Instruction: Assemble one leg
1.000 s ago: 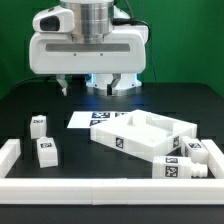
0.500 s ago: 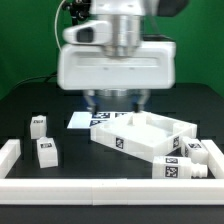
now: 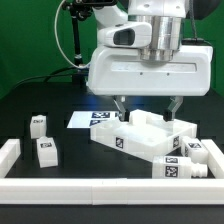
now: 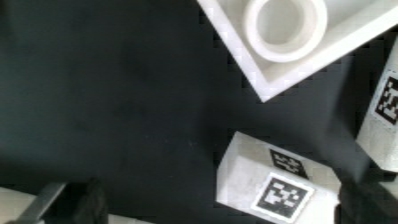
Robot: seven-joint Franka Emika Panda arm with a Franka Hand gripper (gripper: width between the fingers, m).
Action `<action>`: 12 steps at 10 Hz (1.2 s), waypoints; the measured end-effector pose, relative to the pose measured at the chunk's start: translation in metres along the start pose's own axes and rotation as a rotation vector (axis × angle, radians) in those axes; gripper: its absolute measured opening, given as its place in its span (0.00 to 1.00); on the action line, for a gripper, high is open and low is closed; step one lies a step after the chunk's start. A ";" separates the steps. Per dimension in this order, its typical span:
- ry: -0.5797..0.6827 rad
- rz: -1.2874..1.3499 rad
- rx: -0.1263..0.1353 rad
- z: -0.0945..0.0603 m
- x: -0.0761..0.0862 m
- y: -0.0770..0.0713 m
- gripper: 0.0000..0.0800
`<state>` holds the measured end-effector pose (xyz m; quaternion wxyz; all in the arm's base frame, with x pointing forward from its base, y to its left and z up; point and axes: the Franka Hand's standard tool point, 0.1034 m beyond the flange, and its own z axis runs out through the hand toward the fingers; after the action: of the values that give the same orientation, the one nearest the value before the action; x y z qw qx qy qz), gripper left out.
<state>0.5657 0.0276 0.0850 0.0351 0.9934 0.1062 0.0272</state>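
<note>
On the black desk (image 3: 30, 95) the marker board (image 3: 88, 119) lies flat near the middle. Its right end is hidden behind the large white square rimmed panel (image 3: 150, 140), which sits just right of centre in the exterior view, turned cornerwise, with tags on its near walls. A low white fence (image 3: 100, 188) runs along the near edge and up the exterior view's left, closing the parts in. Inside it, at the exterior view's left, one leg (image 3: 38, 125) lies on its side and a second leg (image 3: 45, 152) lies nearer, close to the first but apart from it, both well away from the tool. At the exterior view's right, by the panel's near corner, a third leg (image 3: 176, 169) lies on its side with a tag facing out, and a fourth leg (image 3: 207, 152) lies just beyond it; whether those two touch cannot be told. The panel's hollow shows only its own white floor, and the wrist view shows a round ringed socket (image 4: 279, 25) in what seems to be one of its corners. The arm's broad white hand blocks the far right of the desk. The tool (image 3: 147, 108) hangs over the panel's far side with its fingers (image 3: 120, 104) spread wide, gripping nothing; whether the tips touch the rim cannot be told
</note>
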 end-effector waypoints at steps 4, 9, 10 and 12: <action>0.068 -0.176 -0.034 0.020 0.020 -0.020 0.81; 0.066 -0.256 -0.028 0.031 0.029 -0.037 0.81; 0.066 -0.259 -0.029 0.032 0.029 -0.037 0.81; 0.008 -0.475 -0.035 0.037 0.037 -0.025 0.81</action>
<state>0.5989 0.0576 0.0475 0.0572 0.9396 0.3365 0.0241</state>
